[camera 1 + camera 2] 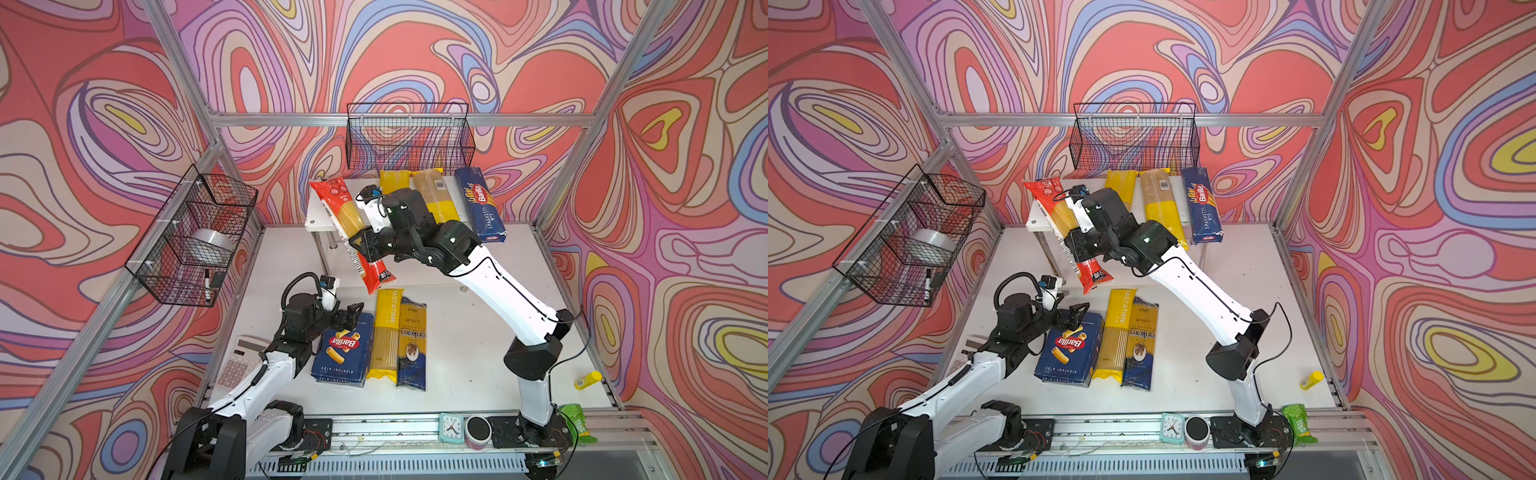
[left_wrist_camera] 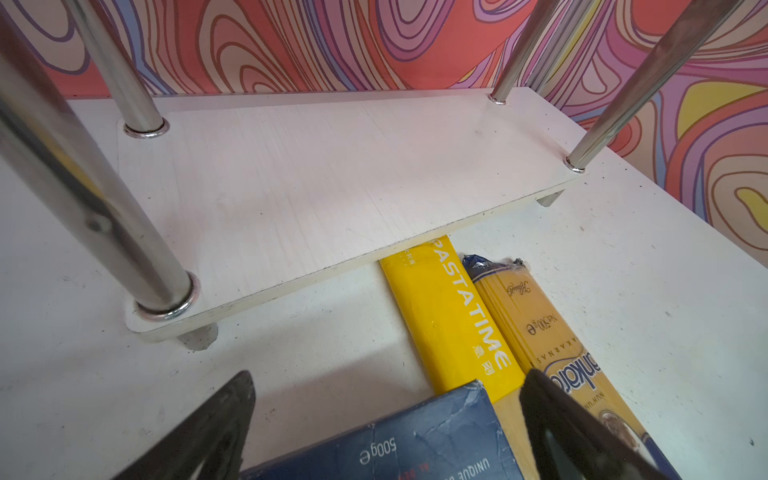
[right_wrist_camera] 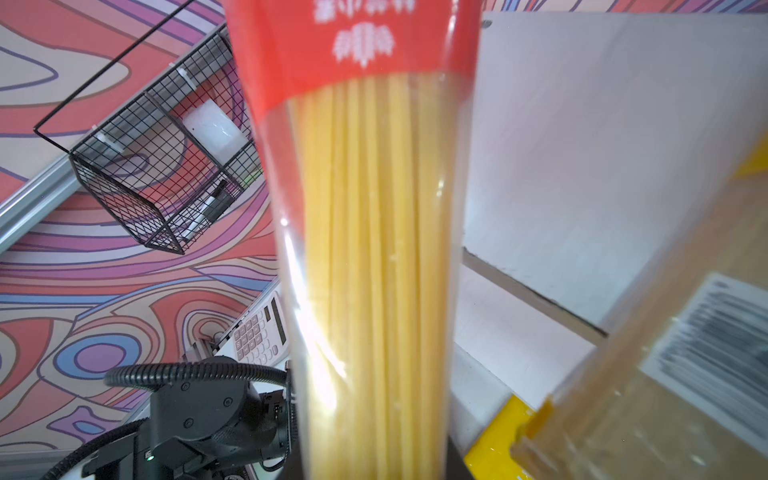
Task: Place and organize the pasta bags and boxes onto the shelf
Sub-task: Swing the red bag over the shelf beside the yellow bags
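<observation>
My right gripper (image 1: 359,245) is shut on the red bag (image 1: 353,224) at its clear middle. The bag hangs tilted over the left end of the shelf's top board (image 1: 318,214). In the right wrist view the red bag (image 3: 365,208) fills the centre and hides the jaws. Two yellow bags (image 1: 392,180) (image 1: 434,195) and the spaghetti box (image 1: 480,203) lie on that board. On the table lie the rigatoni box (image 1: 343,351), the PASTATIME bag (image 1: 384,332) and the dark blue bag (image 1: 411,345). My left gripper (image 1: 351,313) stands open over the rigatoni box's (image 2: 415,449) far edge, facing the bare lower board (image 2: 332,187).
Black wire baskets hang on the back wall (image 1: 409,137) and the left wall (image 1: 195,237), the left one holding a tape roll and a marker. A calculator (image 1: 237,365) lies by the left arm. A clock (image 1: 451,428), jar (image 1: 478,432), green packet (image 1: 577,424) and yellow bottle (image 1: 588,380) sit front right.
</observation>
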You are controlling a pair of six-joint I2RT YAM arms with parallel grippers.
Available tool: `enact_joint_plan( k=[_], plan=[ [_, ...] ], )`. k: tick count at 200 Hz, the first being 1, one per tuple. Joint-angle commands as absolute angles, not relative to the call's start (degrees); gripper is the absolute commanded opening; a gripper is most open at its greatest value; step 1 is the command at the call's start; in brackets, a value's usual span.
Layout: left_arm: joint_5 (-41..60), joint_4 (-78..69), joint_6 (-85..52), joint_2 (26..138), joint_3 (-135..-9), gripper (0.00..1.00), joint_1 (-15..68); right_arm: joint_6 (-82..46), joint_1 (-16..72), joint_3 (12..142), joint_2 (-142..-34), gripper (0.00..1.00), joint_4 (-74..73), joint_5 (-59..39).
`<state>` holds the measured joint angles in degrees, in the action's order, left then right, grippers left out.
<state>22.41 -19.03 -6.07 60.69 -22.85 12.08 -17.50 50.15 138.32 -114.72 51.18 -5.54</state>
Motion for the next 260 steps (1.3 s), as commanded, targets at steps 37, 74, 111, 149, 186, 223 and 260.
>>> enact_joint_plan(
  k=[37, 74, 111, 149, 186, 223, 260],
  plan=[
    [21.86, -19.34, -6.18, 59.41, -23.15, 1.0, 12.3, -19.28, 50.04, 143.18, -116.52, 0.0, 37.24, -2.18],
    [21.88, -19.34, -6.17, 59.5, -23.19, 1.0, 12.29, -19.14, 50.05, 145.41, -119.05, 0.0, 36.82, 2.55],
    [21.97, -19.33, -6.15, 59.47, -23.24, 1.0, 12.3, -19.03, 50.06, 147.99, -120.91, 0.0, 36.98, 6.91],
    [22.26, -19.38, -6.05, 59.42, -23.18, 1.0, 12.3, -17.78, 49.68, 147.72, -120.1, 0.0, 38.69, 13.84],
    [24.29, -20.95, -6.91, 59.57, -22.72, 1.0, 12.24, -18.48, 47.99, 144.37, -117.1, 0.0, 38.69, 14.87],
    [37.08, -24.04, -11.95, 61.25, -25.8, 1.0, 12.48, -19.4, 46.51, 144.22, -116.71, 0.0, 38.08, 14.72],
    [39.45, -24.76, -15.56, 59.84, -28.24, 1.0, 14.1, -20.92, 45.62, 144.04, -116.93, 0.0, 35.92, 14.11]
  ],
)
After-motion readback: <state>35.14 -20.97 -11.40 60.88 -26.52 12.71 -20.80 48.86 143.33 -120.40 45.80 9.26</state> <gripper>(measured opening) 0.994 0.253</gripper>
